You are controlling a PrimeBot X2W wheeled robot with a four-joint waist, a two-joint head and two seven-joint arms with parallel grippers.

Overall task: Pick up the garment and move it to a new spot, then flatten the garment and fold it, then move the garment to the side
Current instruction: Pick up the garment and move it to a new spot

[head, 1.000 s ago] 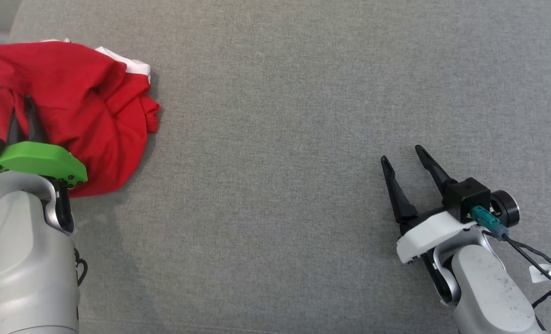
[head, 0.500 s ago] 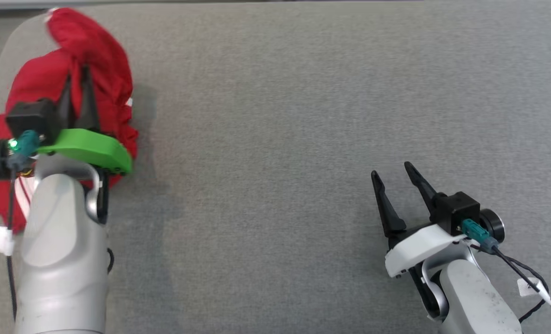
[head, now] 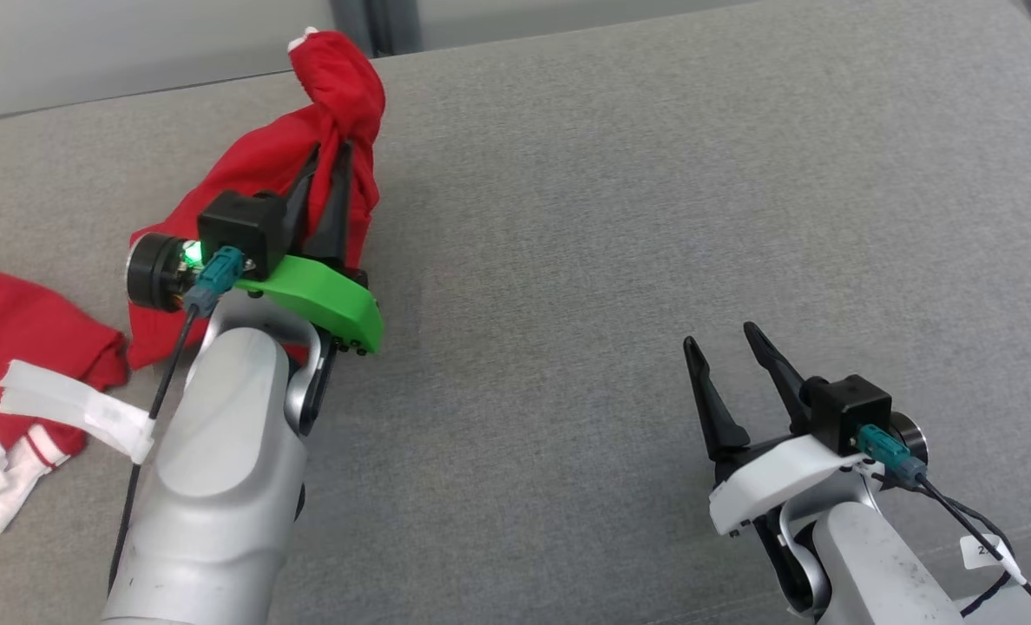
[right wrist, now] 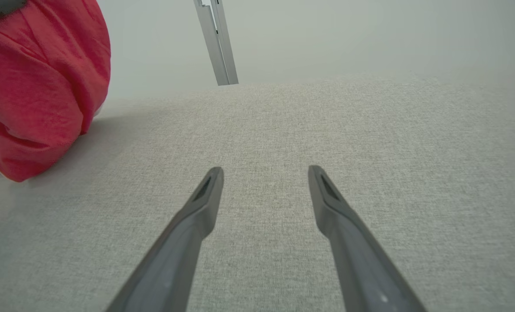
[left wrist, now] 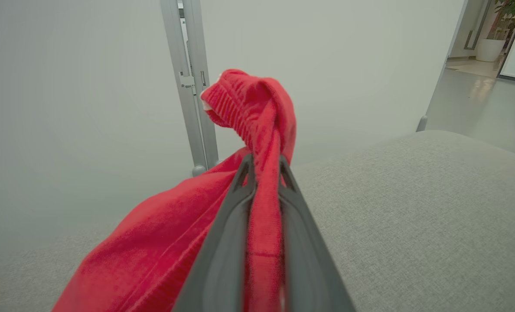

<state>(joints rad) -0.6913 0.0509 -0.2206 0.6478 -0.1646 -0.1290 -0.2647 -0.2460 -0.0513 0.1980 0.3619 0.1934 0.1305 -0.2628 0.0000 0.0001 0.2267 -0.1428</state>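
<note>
While clamped tight on a bunched fold, left gripper (head: 331,149) at far left, red garment (head: 255,161) held up there, rest draped onto grey cushion (head: 611,217), right gripper (head: 721,337) near right, jaws apart, empty.

The red garment (head: 259,165) is hanging bunched from the left gripper's (head: 331,149) jaws, its ribbed edge poking up past their tips. The rest is trailing down and leftward onto the grey fabric surface (head: 611,217), where white-trimmed folds are lying crumpled.
</note>
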